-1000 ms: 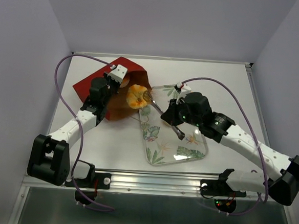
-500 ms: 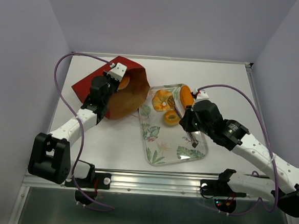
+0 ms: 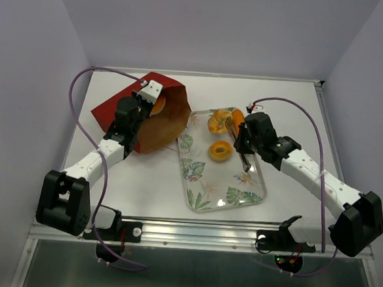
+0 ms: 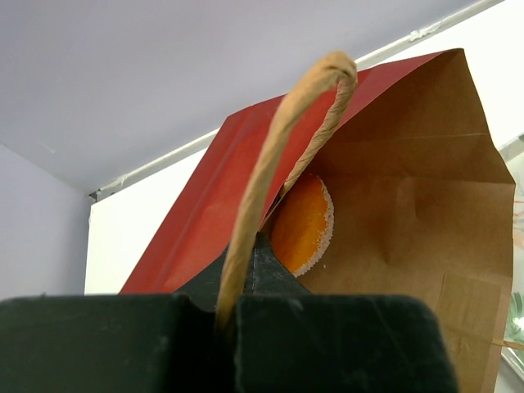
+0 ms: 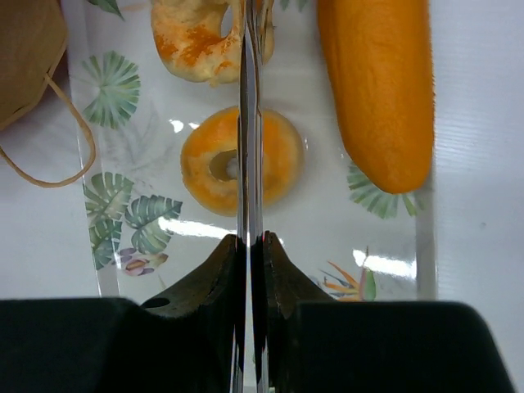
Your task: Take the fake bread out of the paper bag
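The paper bag [image 3: 118,109] lies on its side at the back left, dark red outside, its brown mouth [image 3: 165,123] facing the tray. My left gripper [image 3: 146,101] is shut on its twine handle [image 4: 270,164] and holds the mouth up. One orange fake bread piece [image 4: 304,223] shows inside the bag. A ring bun [image 3: 220,151] and a long loaf [image 5: 378,82] lie on the leaf-patterned tray [image 3: 204,195]. My right gripper [image 3: 245,162] is shut on metal tongs that hold a twisted bun above the tray. In the right wrist view its blades cross over the ring bun [image 5: 278,160].
The bag's second twine handle [image 5: 70,155] lies loose on the table beside the tray's left edge. White walls stand close on the left, back and right. The table's metal front rail [image 3: 198,233] runs along the near edge.
My right gripper carried a bun from the bag's mouth to the tray and now hangs shut over the tray, the bun still in the tongs. The left gripper has kept its hold on the handle.
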`<state>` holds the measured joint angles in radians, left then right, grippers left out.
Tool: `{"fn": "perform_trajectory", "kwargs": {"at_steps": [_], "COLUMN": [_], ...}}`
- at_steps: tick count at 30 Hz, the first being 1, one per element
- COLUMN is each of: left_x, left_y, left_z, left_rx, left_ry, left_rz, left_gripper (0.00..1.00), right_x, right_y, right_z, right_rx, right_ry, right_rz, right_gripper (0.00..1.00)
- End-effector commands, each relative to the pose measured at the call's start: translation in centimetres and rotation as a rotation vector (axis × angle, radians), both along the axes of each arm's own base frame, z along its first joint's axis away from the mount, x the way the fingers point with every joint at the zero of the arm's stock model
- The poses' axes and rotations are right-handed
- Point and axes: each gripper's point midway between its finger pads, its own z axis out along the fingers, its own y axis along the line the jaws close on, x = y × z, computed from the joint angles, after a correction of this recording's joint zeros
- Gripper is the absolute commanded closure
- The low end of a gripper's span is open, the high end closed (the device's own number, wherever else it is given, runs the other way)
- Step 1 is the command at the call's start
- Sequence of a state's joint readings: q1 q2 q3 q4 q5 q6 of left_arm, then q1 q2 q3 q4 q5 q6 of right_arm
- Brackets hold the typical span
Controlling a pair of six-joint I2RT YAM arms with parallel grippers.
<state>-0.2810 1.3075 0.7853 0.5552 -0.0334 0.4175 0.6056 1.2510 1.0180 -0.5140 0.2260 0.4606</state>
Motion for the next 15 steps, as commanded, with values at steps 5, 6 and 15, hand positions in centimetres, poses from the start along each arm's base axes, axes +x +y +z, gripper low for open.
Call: {"fn": "perform_trajectory", "kwargs": {"at_steps": [5,6,15], "left_x": [-0.1,-0.1,-0.1], "left_y": [-0.4,-0.4,0.1], "left_z": [3.5,3.4,3.3], "left_rx": [-0.047,-0.052,-0.136], "left_ry": [-0.094,-0.09,-0.072], "left_rz": [-0.008,-0.007,0.049], "left_gripper": [1.0,1.0,1.0], "right_x": [5.9,6.2,7.9], "right_y": [5.1,5.2,5.4], "right_z": [1.7,1.2,-2.3], "right_rx": [0.122,0.119,0.073], "right_ry": [-0.101,-0.09,-0.027], "right_rz": [0.118,0.118,0.078], "right_gripper": [0.91,0.89,0.61]}}
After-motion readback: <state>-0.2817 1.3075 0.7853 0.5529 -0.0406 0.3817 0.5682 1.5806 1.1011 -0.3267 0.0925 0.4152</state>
